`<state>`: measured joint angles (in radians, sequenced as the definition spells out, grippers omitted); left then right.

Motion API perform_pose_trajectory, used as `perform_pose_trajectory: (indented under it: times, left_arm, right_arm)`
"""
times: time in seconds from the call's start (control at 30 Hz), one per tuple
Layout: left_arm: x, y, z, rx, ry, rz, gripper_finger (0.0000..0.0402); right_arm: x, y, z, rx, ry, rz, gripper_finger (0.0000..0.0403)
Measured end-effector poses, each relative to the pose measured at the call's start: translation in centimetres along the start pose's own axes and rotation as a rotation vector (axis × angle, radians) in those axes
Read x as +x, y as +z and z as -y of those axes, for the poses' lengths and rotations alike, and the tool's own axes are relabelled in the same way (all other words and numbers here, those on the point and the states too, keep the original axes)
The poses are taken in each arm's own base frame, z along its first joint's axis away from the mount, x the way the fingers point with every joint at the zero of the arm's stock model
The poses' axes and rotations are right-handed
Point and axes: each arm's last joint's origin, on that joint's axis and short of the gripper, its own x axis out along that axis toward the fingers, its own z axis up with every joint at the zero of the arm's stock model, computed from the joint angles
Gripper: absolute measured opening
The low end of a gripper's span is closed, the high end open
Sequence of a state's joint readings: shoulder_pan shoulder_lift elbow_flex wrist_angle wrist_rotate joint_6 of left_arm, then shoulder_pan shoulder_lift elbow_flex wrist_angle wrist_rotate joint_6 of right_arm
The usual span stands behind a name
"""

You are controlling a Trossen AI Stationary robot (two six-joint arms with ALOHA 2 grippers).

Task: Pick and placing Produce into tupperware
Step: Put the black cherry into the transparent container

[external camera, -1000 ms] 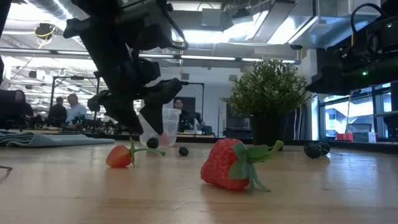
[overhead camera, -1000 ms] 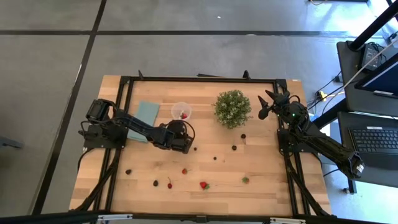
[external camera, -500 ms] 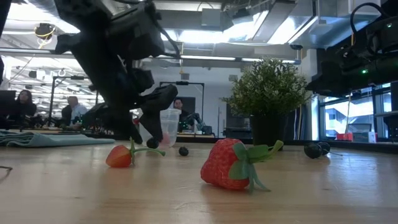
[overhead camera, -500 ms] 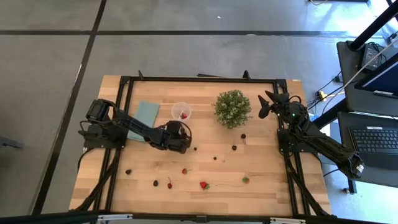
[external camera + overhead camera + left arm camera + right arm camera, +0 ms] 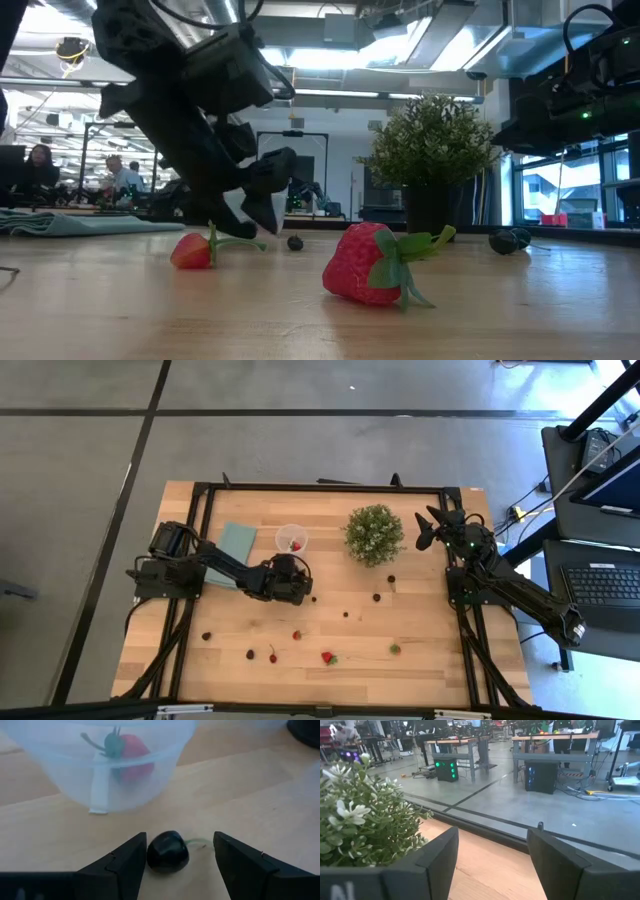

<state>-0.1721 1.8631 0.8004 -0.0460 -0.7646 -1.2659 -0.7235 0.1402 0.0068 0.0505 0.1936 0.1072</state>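
Note:
The clear round tupperware (image 5: 291,538) stands near the table's far edge with one red strawberry piece (image 5: 131,757) inside. Just on its near side my left gripper (image 5: 291,567) is open and low over the table. Its fingers stand on either side of a dark cherry-like piece (image 5: 167,851) with a thin green stem, which lies on the wood. More produce is scattered over the near half: a big strawberry (image 5: 365,262), a small red one (image 5: 192,250) and a dark berry (image 5: 295,242). My right gripper (image 5: 425,525) waits open at the far right, beside the plant. My left gripper slants down toward the tupperware with the dark piece between its open fingers. One finger (image 5: 131,862) stands right against the piece's side (image 5: 150,854); whether it touches I cannot tell. The other finger is clear of it. The piece rests on the table.
A bushy green plant (image 5: 374,535) stands right of the tupperware. A flat teal rectangle (image 5: 232,545) lies left of it, under my left arm. Dark berries (image 5: 377,597) and a greenish piece (image 5: 395,649) lie on the right half. Black frame rails border the table.
My left gripper has sunk toward the table and tipped up, staying on the near side of the tupperware. In the low view it now stands in front of the tupperware and the dark piece. Its fingers have kept the same gap.

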Motion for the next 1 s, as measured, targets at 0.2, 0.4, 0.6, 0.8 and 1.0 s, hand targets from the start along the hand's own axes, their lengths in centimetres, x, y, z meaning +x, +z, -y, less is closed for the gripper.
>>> perform_pose_trajectory:
  times: [0.2,0.4,0.6,0.8,1.0]
  left_arm:
    - [0.35,-0.41,-0.06,0.018,0.011,0.011,0.0216]
    - [0.40,-0.45,-0.13,0.018,0.016,0.013,0.0194]
    - [0.36,-0.56,-0.20,0.025,0.020,0.011,0.0159]
    - [0.26,-0.73,-0.19,0.041,0.019,0.014,0.0111]
    - [0.27,-0.75,-0.16,0.042,0.016,0.014,0.0106]
  right_arm:
    - [0.00,0.00,0.00,-0.009,0.000,0.000,0.0239]
    - [0.00,0.01,0.00,-0.009,0.000,0.000,0.0239]
    - [0.00,0.01,0.00,-0.008,0.000,0.000,0.0239]
    - [0.00,0.01,0.00,-0.007,0.000,0.000,0.0239]
    - [0.00,0.01,0.00,-0.004,0.001,0.000,0.0239]
